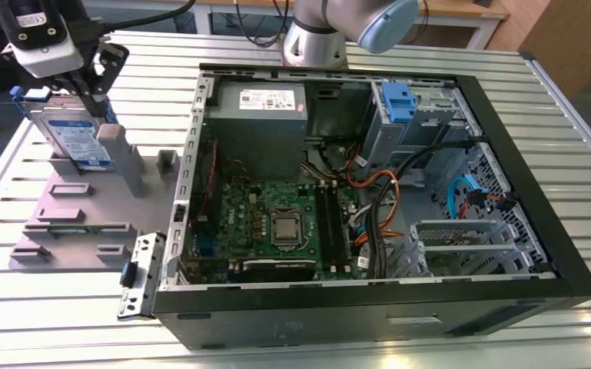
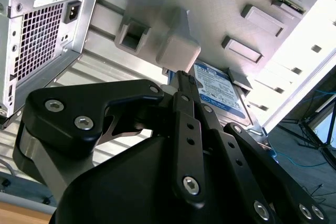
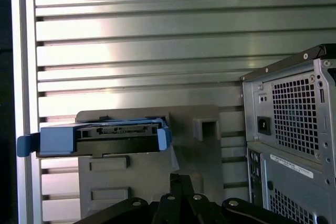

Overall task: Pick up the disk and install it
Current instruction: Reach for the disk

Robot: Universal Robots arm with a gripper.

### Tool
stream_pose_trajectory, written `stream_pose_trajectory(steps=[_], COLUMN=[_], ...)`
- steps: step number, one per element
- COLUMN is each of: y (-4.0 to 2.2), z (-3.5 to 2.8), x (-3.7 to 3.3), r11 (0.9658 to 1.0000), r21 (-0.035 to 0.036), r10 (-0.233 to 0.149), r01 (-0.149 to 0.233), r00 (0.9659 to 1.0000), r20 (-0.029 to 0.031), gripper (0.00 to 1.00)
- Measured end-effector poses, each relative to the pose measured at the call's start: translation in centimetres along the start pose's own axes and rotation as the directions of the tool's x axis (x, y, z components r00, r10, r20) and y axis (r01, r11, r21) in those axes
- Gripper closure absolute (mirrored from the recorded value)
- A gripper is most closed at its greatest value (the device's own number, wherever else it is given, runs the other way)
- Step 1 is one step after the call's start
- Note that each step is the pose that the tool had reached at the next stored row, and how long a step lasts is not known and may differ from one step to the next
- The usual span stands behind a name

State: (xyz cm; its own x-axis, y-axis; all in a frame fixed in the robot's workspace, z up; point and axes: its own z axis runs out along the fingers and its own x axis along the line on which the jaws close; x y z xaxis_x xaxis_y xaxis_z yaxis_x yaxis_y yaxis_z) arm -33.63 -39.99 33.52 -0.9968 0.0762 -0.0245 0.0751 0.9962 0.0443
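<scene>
- disk stands on edge in a slot of the grey holder, at the exterior view's left, not yet in the computer case
- probably stood up like this so its top edge and blue frame can be reached from above
- gripper hangs right at the disk's top; in both wrist views the fingers look pressed together with nothing between them, and the disk sits just beside the tips
- case lies on its side with the panel off, likely so the drive bay is open from above
- count: one disk, one gripper, one holder, one case, one blue bracket in the bay
</scene>
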Motion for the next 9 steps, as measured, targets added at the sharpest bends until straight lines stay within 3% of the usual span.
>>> stream_pose_trajectory(steps=[5, 7, 9], y=[-0.01, -0.08, -0.08], z=[0.0, 0.13, 0.15], x=[0.1, 0.98, 1.01], r11=[1.0, 1.0, 1.0], r21=[0.0, 0.0016, 0.0016], r10=[0.0, 0.0, 0.0], r01=[0.0, 0.0, 0.0], r00=[1.0, 1.0, 1.0], r20=[0.0, 0.0001, 0.0002], gripper=[0.89, 0.89, 0.89])
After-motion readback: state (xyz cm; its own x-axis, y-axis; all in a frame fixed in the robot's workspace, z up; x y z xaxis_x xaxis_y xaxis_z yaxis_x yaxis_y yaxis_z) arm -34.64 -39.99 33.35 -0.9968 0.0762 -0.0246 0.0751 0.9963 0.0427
